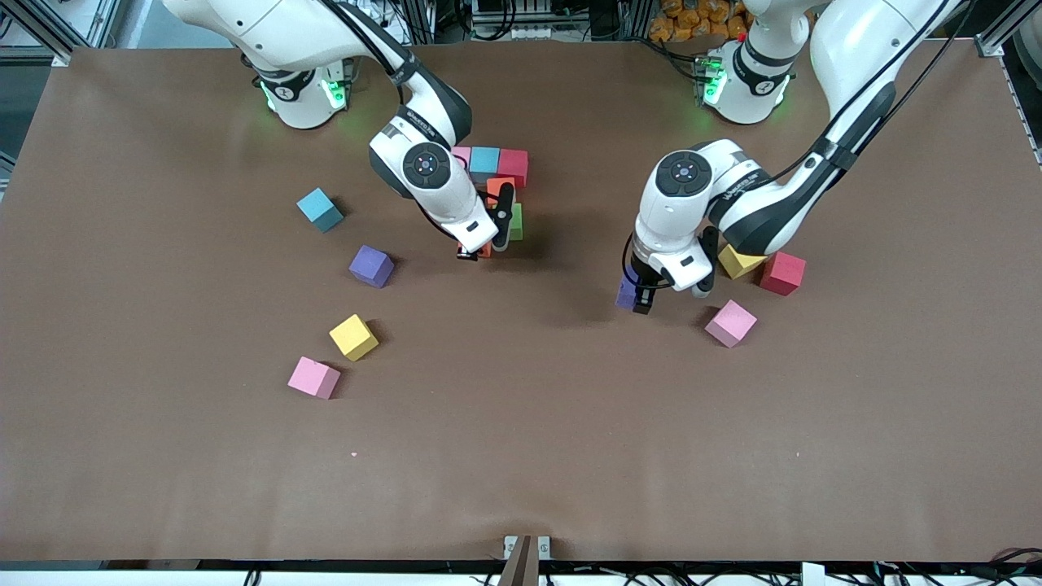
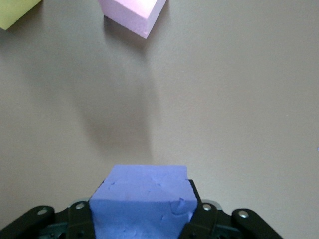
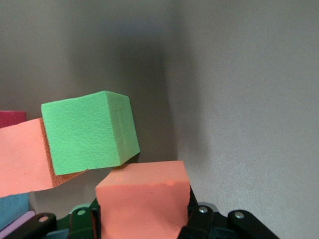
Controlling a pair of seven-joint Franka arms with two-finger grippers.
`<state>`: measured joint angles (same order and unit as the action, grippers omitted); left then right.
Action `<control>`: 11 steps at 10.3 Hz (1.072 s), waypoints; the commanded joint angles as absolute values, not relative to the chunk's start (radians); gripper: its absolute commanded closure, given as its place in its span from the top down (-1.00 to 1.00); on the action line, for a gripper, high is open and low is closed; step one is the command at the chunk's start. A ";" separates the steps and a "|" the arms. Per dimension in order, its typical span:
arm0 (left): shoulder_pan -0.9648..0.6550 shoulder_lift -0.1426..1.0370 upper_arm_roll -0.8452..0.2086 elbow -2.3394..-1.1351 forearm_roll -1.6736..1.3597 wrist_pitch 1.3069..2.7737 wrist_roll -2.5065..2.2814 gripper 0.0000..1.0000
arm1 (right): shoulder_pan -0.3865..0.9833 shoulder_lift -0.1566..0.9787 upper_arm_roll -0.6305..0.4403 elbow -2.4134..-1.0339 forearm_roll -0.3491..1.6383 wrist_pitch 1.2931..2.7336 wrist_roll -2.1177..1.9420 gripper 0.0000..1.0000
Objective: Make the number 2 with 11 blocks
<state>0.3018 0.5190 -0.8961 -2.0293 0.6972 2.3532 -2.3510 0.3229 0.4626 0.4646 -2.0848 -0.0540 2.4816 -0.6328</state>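
Table (image 1: 521, 456): brown, with loose blocks scattered toward both arms' ends.
Number 2 (image 1: 488, 163): started near the robots' bases; a pink, blue and red row, with orange and green cubes just nearer the camera.
Right gripper (image 1: 486, 244): closed on an orange block (image 3: 144, 204), just beside the green cube (image 3: 89, 132).
Left gripper (image 1: 639, 297): clamps a purple block (image 2: 142, 201), well apart from the digit.
Wrist views: show both grips, which the front view partly hides.

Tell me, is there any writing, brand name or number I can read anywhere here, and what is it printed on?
No text can be read.
Left arm: a dark printed mark on its white shell near the wrist, too small to read.
Right arm: a similar mark on its white shell, too small to read.
The blocks, such as the blue block and the pink block, are plain, without letters or numbers.
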 commanded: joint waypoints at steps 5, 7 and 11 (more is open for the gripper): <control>0.311 0.514 -0.910 -2.025 0.678 2.327 -2.365 -0.21 | 0.311 0.419 0.497 -2.161 -0.104 2.490 -0.604 -0.29; 0.311 0.515 -0.910 -2.025 0.677 2.327 -2.365 -0.21 | 0.316 0.419 0.499 -2.163 -0.104 2.496 -0.597 -0.29; 0.313 0.514 -0.910 -2.025 0.672 2.327 -2.365 -0.21 | 0.331 0.420 0.497 -2.163 -0.104 2.517 -0.581 -0.29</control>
<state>0.3039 0.5198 -0.8961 -2.0286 0.6929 2.3464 -2.3542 0.3231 0.4507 0.4932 -2.1366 -0.0818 2.5014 -0.6140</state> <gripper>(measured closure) 0.383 0.414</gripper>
